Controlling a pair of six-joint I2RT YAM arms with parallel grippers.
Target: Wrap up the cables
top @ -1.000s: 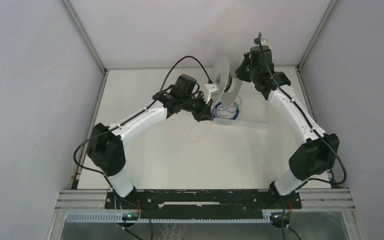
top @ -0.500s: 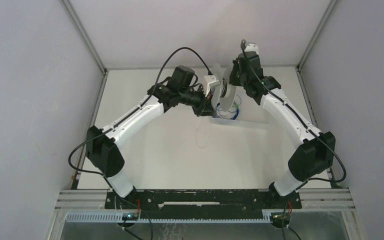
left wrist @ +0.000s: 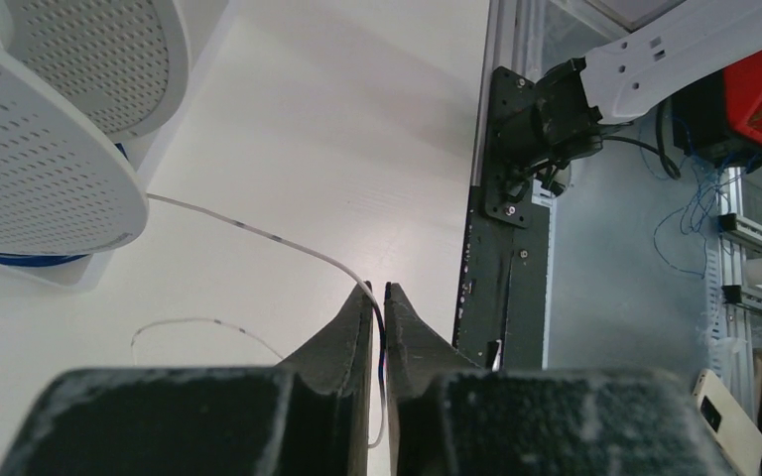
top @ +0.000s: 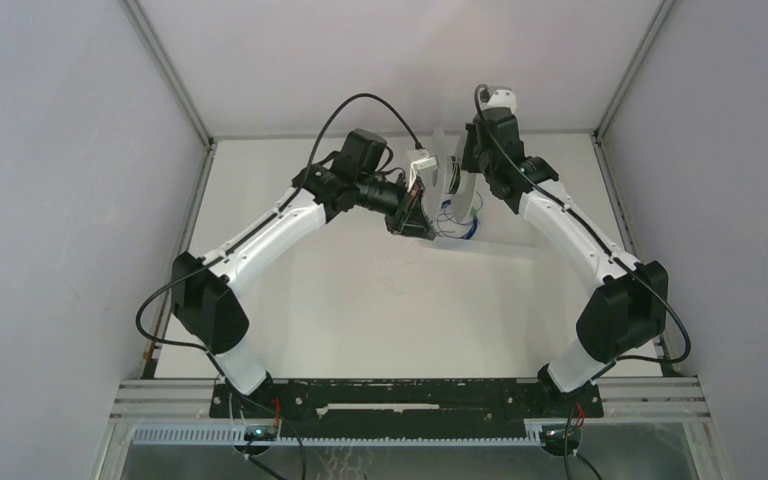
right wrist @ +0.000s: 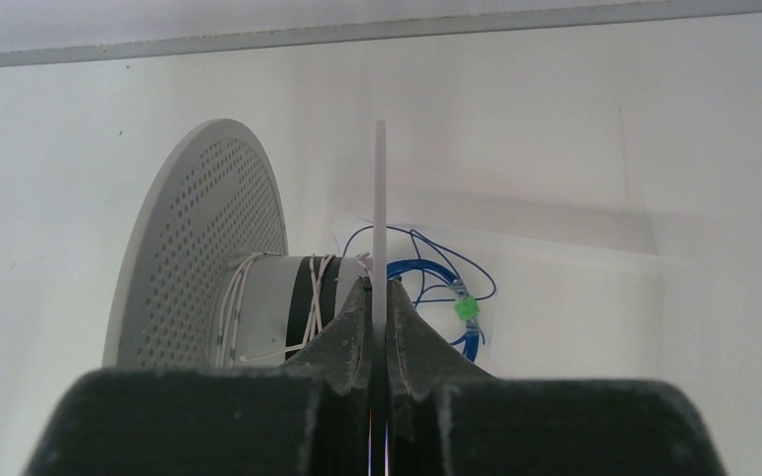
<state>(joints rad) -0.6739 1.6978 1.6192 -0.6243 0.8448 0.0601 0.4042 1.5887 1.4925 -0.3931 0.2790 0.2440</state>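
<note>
At the far side of the table point(top: 360, 300), between the two raised arms, the wrapping looks partly done. The spool point(right wrist: 198, 238) already carries several pale turns around its dark core, as the right wrist view shows, but the winding is thin and uneven. More of the cable point(left wrist: 278, 238) waits off the spool: one stretch runs from under the perforated flange across to the left arm, and a loose loop point(left wrist: 189, 322) lies on the table below it. How much is left beyond that loop I cannot tell.

The right end effector point(right wrist: 377, 288) is clenched on the spool's near flange, which shows edge-on as a thin white blade between its fingers, so the spool hangs above the table. A blue bundle point(right wrist: 437, 278) with a green clip sits behind it, apart from the pale strand.

The left end effector point(left wrist: 378, 290) grasps the cable lightly, its fingers nearly together with the strand passing through the slit at their tips. From there the cable arcs up and away to the spool, just beside this arm
</note>
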